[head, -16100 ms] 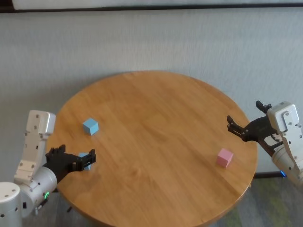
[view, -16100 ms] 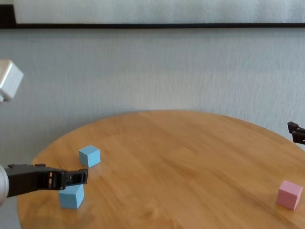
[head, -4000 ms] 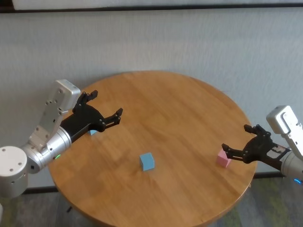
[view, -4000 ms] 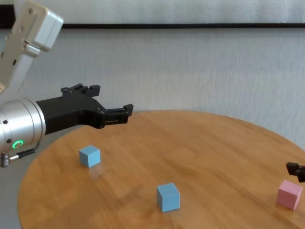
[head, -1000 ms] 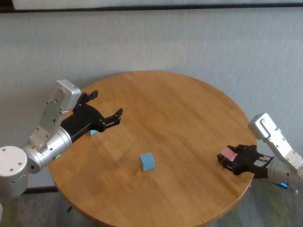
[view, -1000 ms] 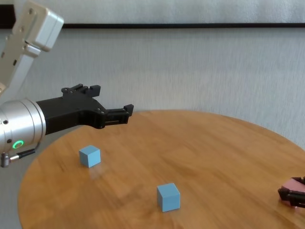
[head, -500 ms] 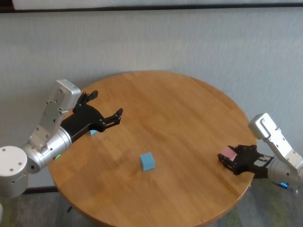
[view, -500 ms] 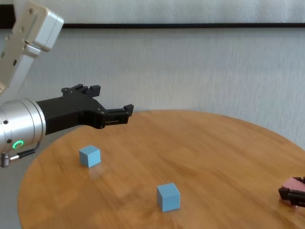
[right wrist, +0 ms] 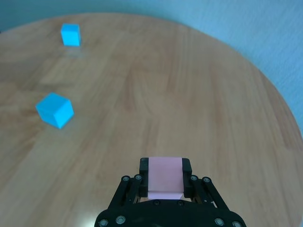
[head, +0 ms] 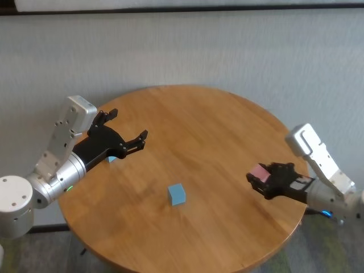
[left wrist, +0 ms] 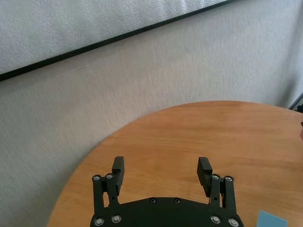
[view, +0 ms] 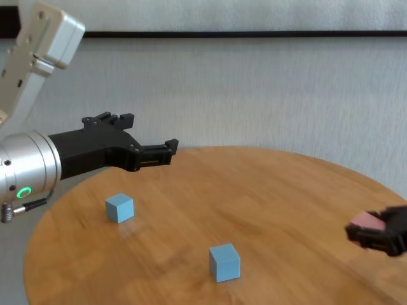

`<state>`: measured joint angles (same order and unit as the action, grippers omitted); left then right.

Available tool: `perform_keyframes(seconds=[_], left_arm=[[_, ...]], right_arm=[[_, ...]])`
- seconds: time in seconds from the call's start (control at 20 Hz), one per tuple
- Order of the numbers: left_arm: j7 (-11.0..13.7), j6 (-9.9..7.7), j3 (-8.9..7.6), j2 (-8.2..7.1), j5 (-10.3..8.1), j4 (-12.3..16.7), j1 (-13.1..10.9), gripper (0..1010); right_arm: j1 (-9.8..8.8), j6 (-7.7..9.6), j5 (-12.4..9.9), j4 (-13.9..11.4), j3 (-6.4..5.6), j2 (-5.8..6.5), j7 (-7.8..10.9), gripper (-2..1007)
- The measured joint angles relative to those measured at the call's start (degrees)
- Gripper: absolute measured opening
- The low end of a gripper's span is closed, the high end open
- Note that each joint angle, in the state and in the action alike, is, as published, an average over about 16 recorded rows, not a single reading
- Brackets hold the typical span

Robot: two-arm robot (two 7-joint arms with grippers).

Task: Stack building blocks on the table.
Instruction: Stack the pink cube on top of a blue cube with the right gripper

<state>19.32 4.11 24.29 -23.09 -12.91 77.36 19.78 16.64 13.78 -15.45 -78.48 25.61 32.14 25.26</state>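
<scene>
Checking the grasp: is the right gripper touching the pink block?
Touching. In the right wrist view the right gripper has both fingers pressed against the pink block's sides.

Right gripper [head: 259, 181] has lifted the pink block [head: 260, 170] off the table [head: 216, 131], where it rested near the right edge a second ago, and carried it inward toward the centre. The block is clamped between the fingers [right wrist: 145, 166], clear of the wood. Sixteen seconds back this gripper was empty and open beyond the table edge. Over the same period one blue block [head: 177, 194] was moved from the left edge to mid-table, and the left gripper [head: 126, 131] rose, empty.
</scene>
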Motion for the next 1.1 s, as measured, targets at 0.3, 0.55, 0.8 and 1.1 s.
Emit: perform_keyframes(seconds=[0.3, 0.55, 0.8, 1.1], left_arm=[[0.0, 0.0, 0.0, 0.0, 0.0, 0.0, 0.0, 1000], [0.0, 0.0, 0.0, 0.0, 0.0, 0.0, 0.0, 1000], [0.0, 0.0, 0.0, 0.0, 0.0, 0.0, 0.0, 1000], [0.0, 0.0, 0.0, 0.0, 0.0, 0.0, 0.0, 1000]], right_arm=[[-0.23, 3.69, 0.87, -5.33, 0.69, -2.48, -0.76, 359], [-0.14, 6.91, 1.77, -8.0, 1.88, -5.42, -1.56, 359], [0.08, 9.05, 2.7, -8.35, 3.07, -8.78, -2.71, 359], [0.37, 10.1, 3.94, -6.61, 3.98, -12.87, -4.69, 359]])
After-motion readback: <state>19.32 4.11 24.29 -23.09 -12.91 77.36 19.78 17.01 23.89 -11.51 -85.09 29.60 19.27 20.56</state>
